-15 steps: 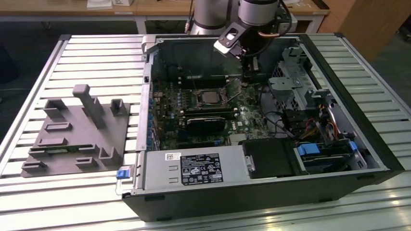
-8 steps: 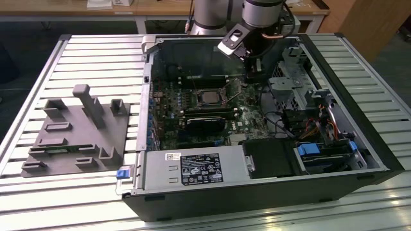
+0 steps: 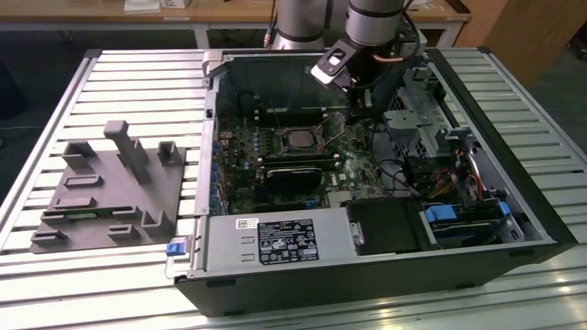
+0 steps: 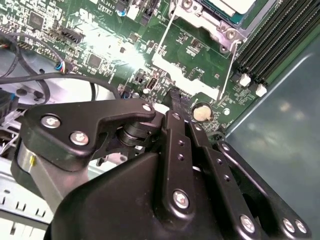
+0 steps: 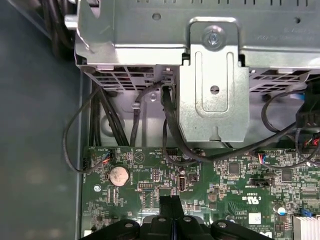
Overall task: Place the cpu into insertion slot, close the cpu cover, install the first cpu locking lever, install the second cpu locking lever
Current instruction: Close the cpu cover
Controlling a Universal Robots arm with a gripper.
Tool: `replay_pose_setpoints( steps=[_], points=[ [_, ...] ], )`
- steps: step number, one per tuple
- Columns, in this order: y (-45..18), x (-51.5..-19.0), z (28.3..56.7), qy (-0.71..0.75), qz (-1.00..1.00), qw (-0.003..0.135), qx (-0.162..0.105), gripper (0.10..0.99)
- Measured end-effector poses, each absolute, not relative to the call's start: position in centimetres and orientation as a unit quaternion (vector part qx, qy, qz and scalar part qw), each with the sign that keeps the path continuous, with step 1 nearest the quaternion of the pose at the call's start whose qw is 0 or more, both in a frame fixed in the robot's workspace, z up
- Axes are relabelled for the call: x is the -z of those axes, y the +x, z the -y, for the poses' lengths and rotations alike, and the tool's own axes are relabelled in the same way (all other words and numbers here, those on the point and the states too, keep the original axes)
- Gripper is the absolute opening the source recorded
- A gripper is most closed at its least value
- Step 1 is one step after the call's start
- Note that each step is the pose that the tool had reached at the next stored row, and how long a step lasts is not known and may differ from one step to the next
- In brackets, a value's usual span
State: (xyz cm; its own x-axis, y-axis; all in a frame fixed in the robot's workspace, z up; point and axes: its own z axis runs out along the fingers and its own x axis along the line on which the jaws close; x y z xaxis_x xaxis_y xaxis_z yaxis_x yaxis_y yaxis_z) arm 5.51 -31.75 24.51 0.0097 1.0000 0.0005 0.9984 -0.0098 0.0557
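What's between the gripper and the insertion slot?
In the second wrist view, a stretch of green motherboard with small components lies between the gripper and the insertion slot; a thin metal rod runs along it.

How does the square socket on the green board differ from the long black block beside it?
Shape: the insertion slot is roughly square; the black block is a longer rectangle. Colour: the slot shows a grey middle in a silvery frame; the block is dark all over. Place: the slot lies farther from the power supply than the block. Both sit on the green motherboard.
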Motion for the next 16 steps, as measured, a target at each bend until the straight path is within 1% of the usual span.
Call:
replay_pose_setpoints(
  steps=[7,16],
  points=[
    [5.63,-23.68,31.75,0.71,-0.703,0.014,-0.014,0.106],
    [5.46,-23.63,31.75,0.71,-0.703,0.014,-0.014,0.106]
  ],
)
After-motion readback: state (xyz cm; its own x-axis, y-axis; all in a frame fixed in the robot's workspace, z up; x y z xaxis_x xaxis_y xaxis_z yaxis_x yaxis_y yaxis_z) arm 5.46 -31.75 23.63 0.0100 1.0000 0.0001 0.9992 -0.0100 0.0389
